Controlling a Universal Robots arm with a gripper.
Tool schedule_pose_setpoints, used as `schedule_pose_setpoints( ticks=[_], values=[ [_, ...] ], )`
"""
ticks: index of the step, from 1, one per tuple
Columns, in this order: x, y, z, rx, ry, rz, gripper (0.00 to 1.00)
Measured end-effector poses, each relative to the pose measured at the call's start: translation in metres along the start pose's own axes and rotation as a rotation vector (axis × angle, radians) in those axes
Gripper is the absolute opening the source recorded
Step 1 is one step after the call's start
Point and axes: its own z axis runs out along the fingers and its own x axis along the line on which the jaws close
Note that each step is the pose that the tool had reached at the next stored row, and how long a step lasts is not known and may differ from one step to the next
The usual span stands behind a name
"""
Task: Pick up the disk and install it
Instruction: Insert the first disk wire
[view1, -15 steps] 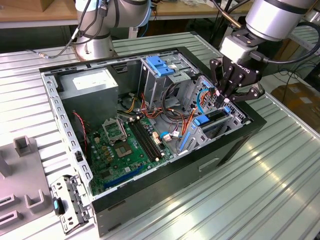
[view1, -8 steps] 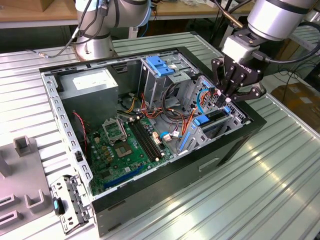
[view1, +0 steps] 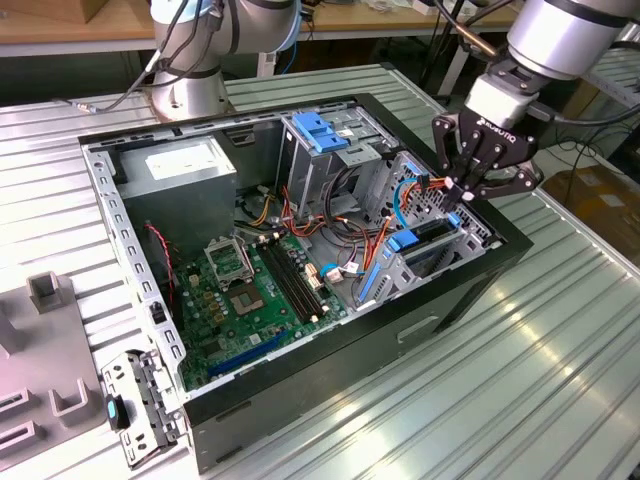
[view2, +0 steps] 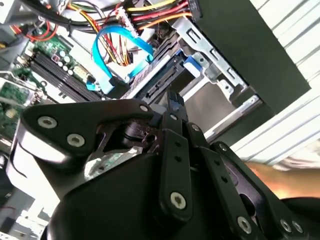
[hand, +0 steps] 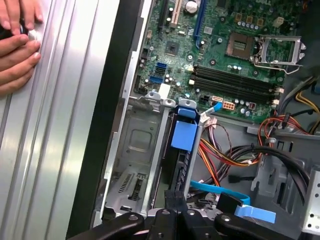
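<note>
Because the computer case (view1: 330, 345) lies on its side on the bench (view1: 520, 390) with its panel off, we can look straight down into it. The arm can also reach the drive cage (view1: 398, 278) at the exterior view's right from above. We find the disk (view1: 425, 236) standing on edge inside that cage. In the first wrist view the disk (hand: 184, 136) shows its blue carrier fitted between the grey walls, which we judge is why it sits so squarely.

The pincer (view1: 466, 192) hangs right over the disk's upper end with its tips drawn together (the second wrist view has the pincer (view2: 173, 102) narrowing to one point). It looks to be pressing on the carrier rather than clamping it, though we cannot be certain of contact.

Beside the disk, the neighbouring bay (hand: 135, 145) shows bare metal. Elsewhere the case holds the motherboard (view1: 240, 300), the power-supply box (view1: 180, 165) toward the exterior view's far left, and bundled cables (view2: 125, 20). A person's hand (hand: 17, 45) rests on the bench outside the case.
</note>
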Motion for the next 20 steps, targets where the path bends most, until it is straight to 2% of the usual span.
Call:
schedule_pose_setpoints(
  ticks=[2, 4, 5, 8, 10, 13, 15, 19, 20],
  values=[
    [0.001, -0.0042, -0.0001, 0.0, 0.0004, -0.02, 0.11],
    [0.0011, -0.0079, -0.0003, -0.0002, 0.0003, -0.024, 0.11],
    [0.0009, -0.0089, -0.003, -0.004, -0.0005, -0.024, 0.11],
    [0.0003, -0.0101, -0.0098, -0.0076, -0.0023, -0.024, 0.11],
    [-0.0007, -0.0135, -0.0098, -0.0078, -0.0022, -0.026, 0.11],
    [-0.0009, -0.0145, -0.0086, -0.0065, -0.0013, -0.054, 0.11],
    [-0.0009, -0.0148, -0.008, -0.0061, -0.0006, -0.081, 0.11],
    [-0.0009, -0.0149, -0.0072, -0.0058, 0.0007, -0.165, 0.11],
    [-0.0009, -0.0149, -0.0068, -0.0057, 0.0013, -0.199, 0.11]
  ],
)
